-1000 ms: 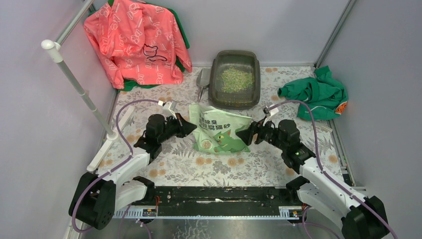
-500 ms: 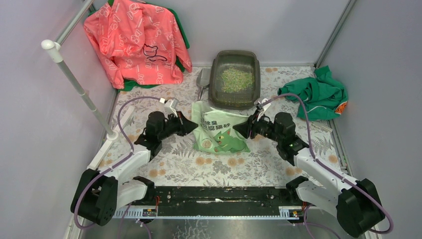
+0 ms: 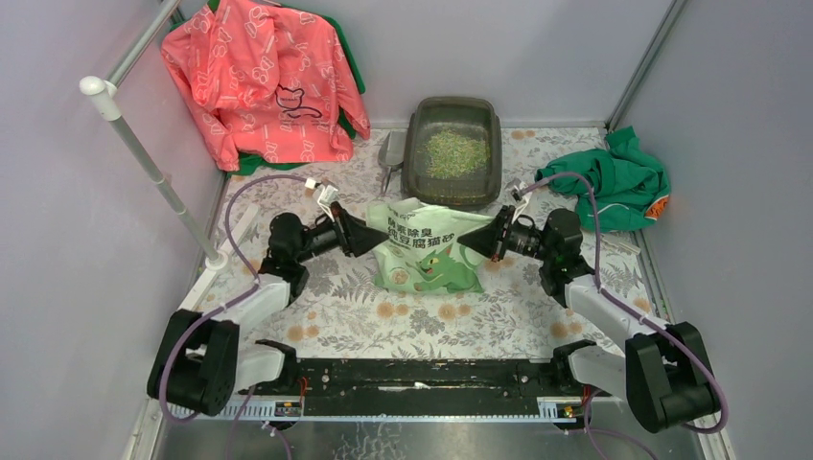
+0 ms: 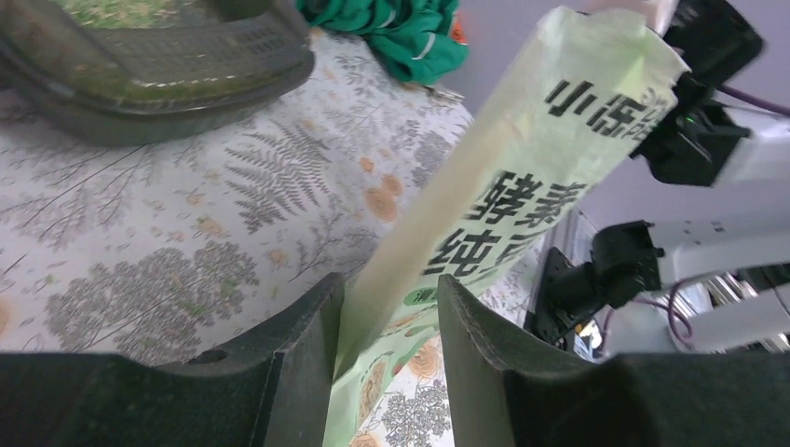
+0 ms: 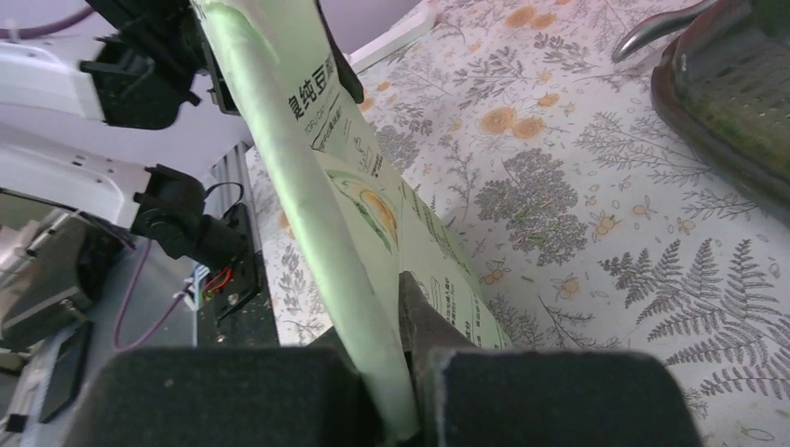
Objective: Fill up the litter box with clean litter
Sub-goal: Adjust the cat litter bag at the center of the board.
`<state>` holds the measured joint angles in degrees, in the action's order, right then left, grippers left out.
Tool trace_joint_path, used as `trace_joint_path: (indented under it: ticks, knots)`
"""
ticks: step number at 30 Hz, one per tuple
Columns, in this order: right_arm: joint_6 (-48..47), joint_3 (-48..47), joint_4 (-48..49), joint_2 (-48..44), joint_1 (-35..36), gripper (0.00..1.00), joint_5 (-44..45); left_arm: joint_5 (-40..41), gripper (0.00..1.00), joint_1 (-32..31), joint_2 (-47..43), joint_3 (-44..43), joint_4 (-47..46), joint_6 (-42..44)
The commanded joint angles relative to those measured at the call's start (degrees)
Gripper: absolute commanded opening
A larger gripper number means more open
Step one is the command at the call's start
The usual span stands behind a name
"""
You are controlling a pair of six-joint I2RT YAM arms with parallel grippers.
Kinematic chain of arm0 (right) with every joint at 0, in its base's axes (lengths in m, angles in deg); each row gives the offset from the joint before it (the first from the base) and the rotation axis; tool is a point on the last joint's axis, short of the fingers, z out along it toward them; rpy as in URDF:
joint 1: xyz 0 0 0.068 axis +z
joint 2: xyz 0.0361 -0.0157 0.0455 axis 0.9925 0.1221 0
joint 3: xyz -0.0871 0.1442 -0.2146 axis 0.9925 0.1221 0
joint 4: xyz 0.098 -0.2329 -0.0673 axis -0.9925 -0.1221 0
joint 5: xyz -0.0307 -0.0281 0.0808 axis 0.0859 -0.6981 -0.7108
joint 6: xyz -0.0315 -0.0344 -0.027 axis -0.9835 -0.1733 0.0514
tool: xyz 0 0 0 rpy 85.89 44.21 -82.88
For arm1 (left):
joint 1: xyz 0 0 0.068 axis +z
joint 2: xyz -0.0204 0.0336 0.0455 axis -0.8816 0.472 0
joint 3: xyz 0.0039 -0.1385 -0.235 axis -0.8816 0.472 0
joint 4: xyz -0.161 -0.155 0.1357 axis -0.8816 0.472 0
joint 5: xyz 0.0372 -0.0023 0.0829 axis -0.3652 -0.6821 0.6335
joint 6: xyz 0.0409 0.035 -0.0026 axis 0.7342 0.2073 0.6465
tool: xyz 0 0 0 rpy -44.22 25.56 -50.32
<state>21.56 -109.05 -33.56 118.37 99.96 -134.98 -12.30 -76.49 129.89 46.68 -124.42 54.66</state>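
The litter box (image 3: 413,158) stands at the back of the mat with a heap of clean litter (image 3: 456,151) in its middle. A light green printed bag (image 3: 427,251) stands just in front of it between my two grippers. My left gripper (image 3: 376,241) is at the bag's left edge. In the left wrist view the left gripper (image 4: 389,284) is open, and the bag (image 4: 522,186) edge leans on one finger with a gap to the other. My right gripper (image 5: 377,317) is shut on the bag (image 5: 307,158) right edge. The litter box rim (image 4: 186,65) also shows at top left of the left wrist view.
A small grey scoop (image 3: 391,153) lies left of the litter box. A pink jacket (image 3: 259,77) hangs at the back left and a green garment (image 3: 609,182) lies at the right wall. A white pole (image 3: 153,172) slants along the left side.
My right gripper has moved in and shut on the bag's right edge. My left gripper has opened at the left edge. The bag has shifted slightly and stands more upright.
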Motion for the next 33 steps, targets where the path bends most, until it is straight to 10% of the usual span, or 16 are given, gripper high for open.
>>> trace_joint_path:
  ticks: [1,5,20,26,33]
  knots:
    - [8.22,-0.83,13.10,1.79,-2.13,0.00,-9.51,-10.73,0.49,1.83,5.92,2.00,-23.64,-7.86]
    - [13.96,-1.05,19.75,5.78,-2.96,0.00,-13.62,-17.54,0.49,3.68,17.22,1.52,-50.09,-22.83]
    - [35.13,-4.33,32.69,14.80,-7.70,0.00,-20.08,-15.56,0.22,5.25,16.71,0.99,-50.36,-31.83]
    - [19.87,-6.68,4.92,6.82,-8.09,0.03,-16.49,-11.34,0.20,4.15,12.53,1.44,-38.82,-31.23]
    - [20.92,-5.31,5.10,5.21,-8.09,0.18,-15.74,-1.49,0.19,-2.50,3.68,-2.89,-2.75,-15.82]
